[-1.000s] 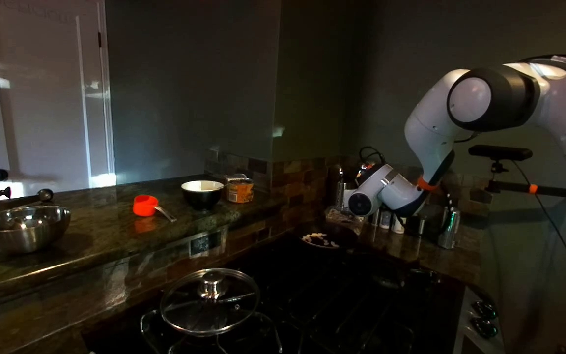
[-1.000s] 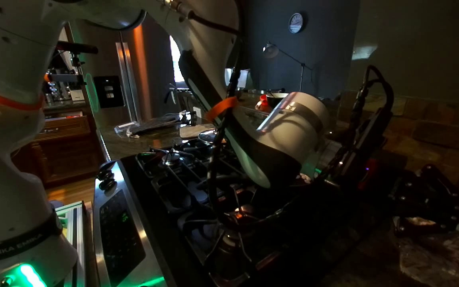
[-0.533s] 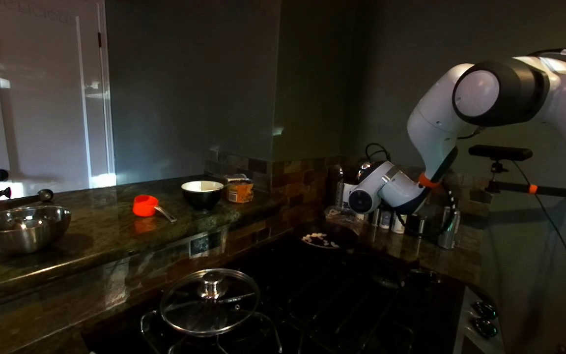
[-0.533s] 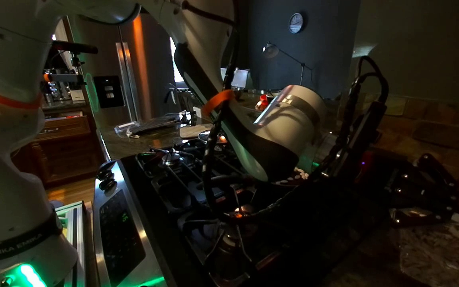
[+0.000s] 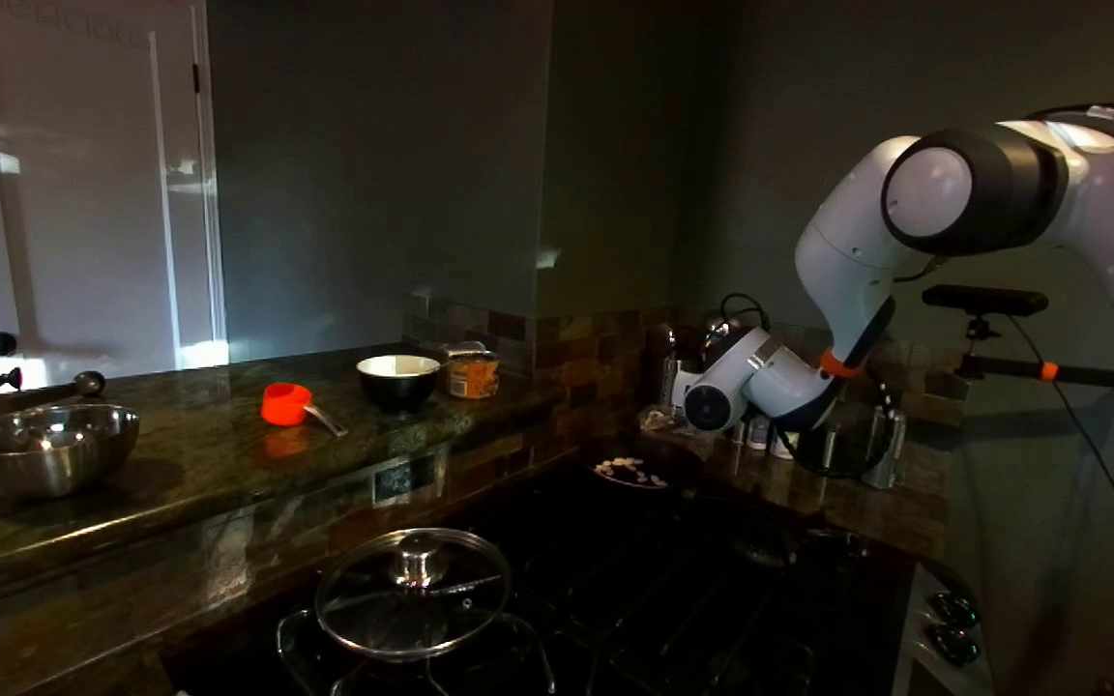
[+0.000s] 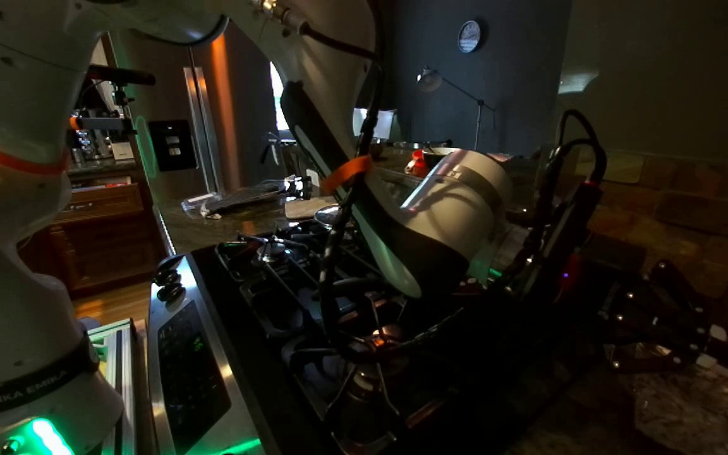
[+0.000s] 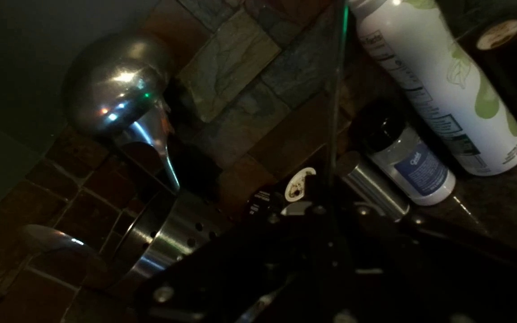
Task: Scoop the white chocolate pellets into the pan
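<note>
White pellets (image 5: 627, 464) are scattered in the pan (image 5: 670, 459), which is set at the far end of the stove (image 5: 692, 599). In an exterior view the gripper (image 6: 711, 346) is held at the right, near a crumpled clear bag (image 6: 696, 411); whether the two touch cannot be told. It appears narrow, yet how far it is parted, and whether anything is held in it, cannot be made out in the gloom. In the wrist view a thin strip (image 7: 334, 112) is shown upright just past it. A white canister (image 7: 438, 89) and a blue-labelled bottle (image 7: 420, 168) are shown at the right, a perforated steel holder (image 7: 177, 237) at the left. At the near left of the stove, a glass lid (image 5: 412, 619) is seen. On the counter (image 5: 199, 435) at the left, a steel bowl (image 5: 44, 454), an orange cup (image 5: 286, 404) and a dark bowl (image 5: 400, 391) are placed.
</note>
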`<control>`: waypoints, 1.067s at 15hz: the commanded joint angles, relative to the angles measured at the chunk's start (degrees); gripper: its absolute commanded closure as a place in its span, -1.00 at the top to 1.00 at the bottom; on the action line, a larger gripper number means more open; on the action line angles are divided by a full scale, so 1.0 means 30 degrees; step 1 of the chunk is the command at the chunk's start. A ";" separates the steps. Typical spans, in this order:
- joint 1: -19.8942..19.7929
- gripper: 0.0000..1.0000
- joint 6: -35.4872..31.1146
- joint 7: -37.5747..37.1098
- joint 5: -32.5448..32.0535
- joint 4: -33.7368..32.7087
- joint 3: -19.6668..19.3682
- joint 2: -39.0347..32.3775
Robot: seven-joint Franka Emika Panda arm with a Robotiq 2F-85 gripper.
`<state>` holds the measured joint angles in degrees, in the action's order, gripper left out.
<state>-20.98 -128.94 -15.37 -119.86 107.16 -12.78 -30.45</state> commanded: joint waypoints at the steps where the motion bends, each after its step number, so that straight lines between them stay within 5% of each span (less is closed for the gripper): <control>1: -0.0146 -0.98 0.0658 -0.1070 -0.0502 -0.0175 0.0158 -0.0567; 3: -0.0208 -0.98 0.0652 -0.0837 -0.0221 -0.0271 0.0170 -0.0753; 4: -0.0261 -0.42 0.0564 -0.0582 -0.0001 -0.0296 0.0170 -0.0789; 6: -0.0385 -0.31 0.0470 -0.0131 0.0405 -0.0349 0.0139 -0.0873; 8: -0.0496 0.00 0.0414 0.0730 0.1067 -0.0368 0.0116 -0.1007; 9: -0.0558 -0.69 0.0307 0.1245 0.1407 -0.0391 0.0106 -0.1094; 11: -0.0625 -0.74 0.0110 0.2430 0.1953 -0.0424 0.0069 -0.1227; 13: -0.0685 -1.00 0.0040 0.3646 0.2702 -0.0472 0.0042 -0.1338; 15: -0.0662 -0.86 0.0070 0.4882 0.3426 -0.0478 -0.0016 -0.1351; 16: -0.0659 -0.30 -0.0006 0.5285 0.3580 -0.0561 -0.0035 -0.1335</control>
<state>-22.62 -127.94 -5.65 -111.93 106.16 -12.90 -33.73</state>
